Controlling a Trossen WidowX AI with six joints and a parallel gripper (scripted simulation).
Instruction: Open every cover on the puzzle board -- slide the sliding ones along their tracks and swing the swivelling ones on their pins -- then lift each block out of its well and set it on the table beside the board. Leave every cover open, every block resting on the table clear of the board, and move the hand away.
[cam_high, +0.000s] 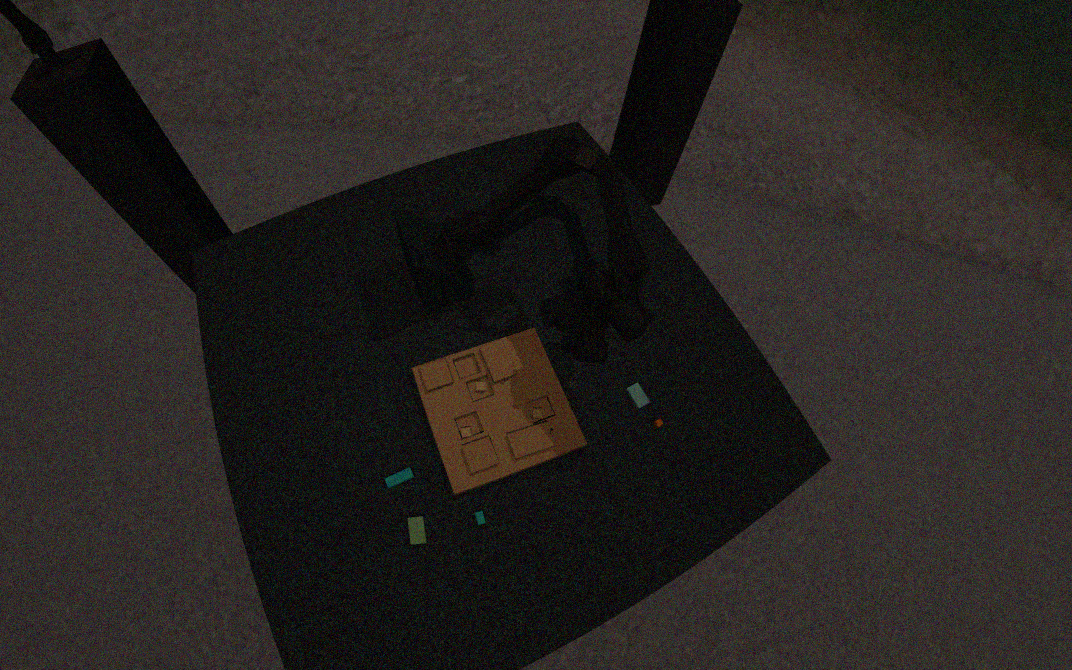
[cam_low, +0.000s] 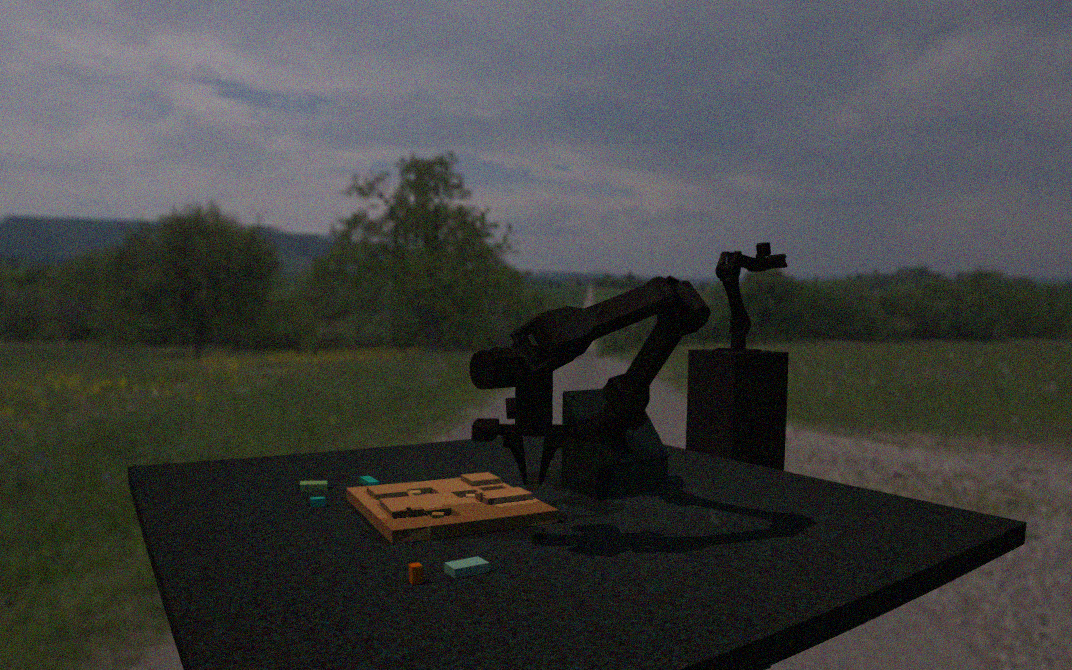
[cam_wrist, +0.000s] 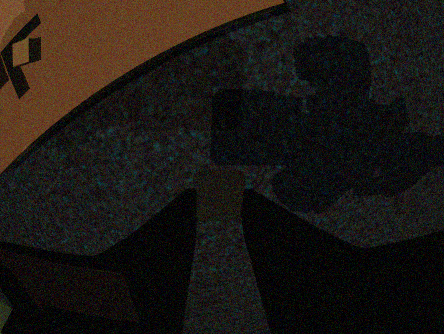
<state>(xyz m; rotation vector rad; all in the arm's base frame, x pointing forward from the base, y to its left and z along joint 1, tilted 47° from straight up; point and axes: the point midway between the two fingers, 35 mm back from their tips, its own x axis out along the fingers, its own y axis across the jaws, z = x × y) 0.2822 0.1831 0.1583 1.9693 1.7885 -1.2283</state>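
The wooden puzzle board (cam_high: 442, 418) (cam_low: 466, 517) (cam_wrist: 133, 25) lies in the middle of the black table (cam_high: 316, 316). Its covers stand shifted off the wells. Small pale pieces show in three wells, one of them (cam_high: 480, 387) near the middle. My gripper (cam_high: 588, 347) (cam_low: 533, 472) (cam_wrist: 218, 198) hangs low over the table just past the board's far right corner. It is shut on a small dark block (cam_wrist: 220, 211), dim between the fingertips in the wrist view.
Loose blocks lie on the table. A teal one (cam_high: 399, 477), a green one (cam_high: 416, 530) and a small teal one (cam_high: 479, 517) are on one side. A pale teal one (cam_high: 637, 395) (cam_low: 466, 565) and a small orange one (cam_high: 657, 422) (cam_low: 415, 572) are on the other. A second robot arm on a dark pedestal stands behind the arm's base.
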